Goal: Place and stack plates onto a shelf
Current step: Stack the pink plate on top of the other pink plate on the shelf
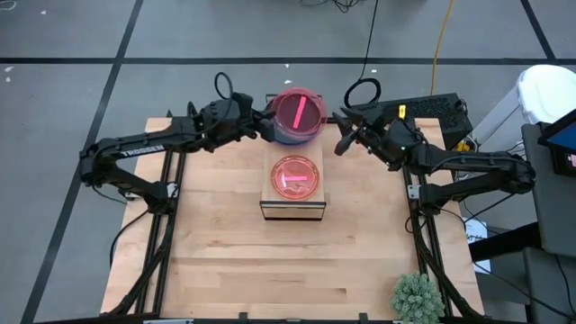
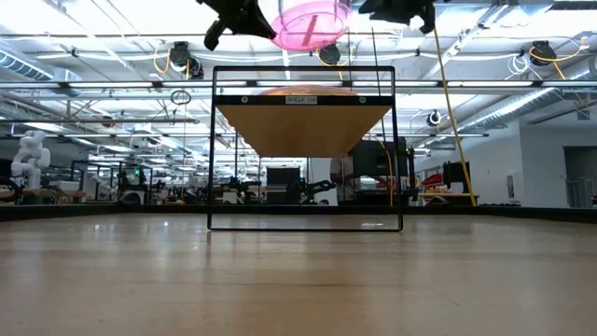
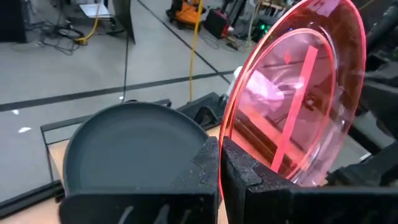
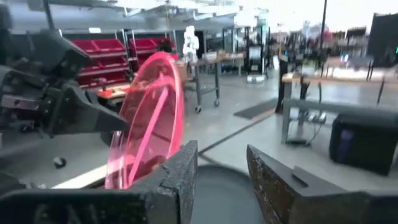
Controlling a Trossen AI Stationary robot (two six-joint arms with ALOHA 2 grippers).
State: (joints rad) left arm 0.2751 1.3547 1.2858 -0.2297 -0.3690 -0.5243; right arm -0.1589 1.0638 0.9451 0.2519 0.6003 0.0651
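Observation:
My left gripper (image 1: 259, 123) is shut on a translucent pink-red plate (image 1: 298, 111), held high above the far middle of the table; the low view shows the plate (image 2: 312, 23) well above the shelf (image 2: 304, 149). A second pink-red plate (image 1: 295, 176) lies flat on the shelf's wood top (image 1: 270, 200). Under the held plate, a dark plate (image 3: 127, 149) lies flat on the far part of the shelf's top. My right gripper (image 1: 346, 137) is open just right of the held plate (image 4: 149, 140) and touches nothing. The other plates are hidden or out of view. My left gripper pinches the pink-red plate's rim (image 3: 229, 134) between its two fingers (image 3: 208, 163), on the plate's left side, coming from the table's left. The plate is lifted clear of everything and sits tilted, standing steeply up from the fingers in the left wrist view.
The shelf stands at mid-table, its thin black frame (image 2: 213, 149) open underneath. A small green plant (image 1: 417, 299) sits at the near right corner. Bare wood table (image 1: 252, 261) lies near of the shelf. Cables and a black box (image 1: 432, 108) lie beyond the far right edge.

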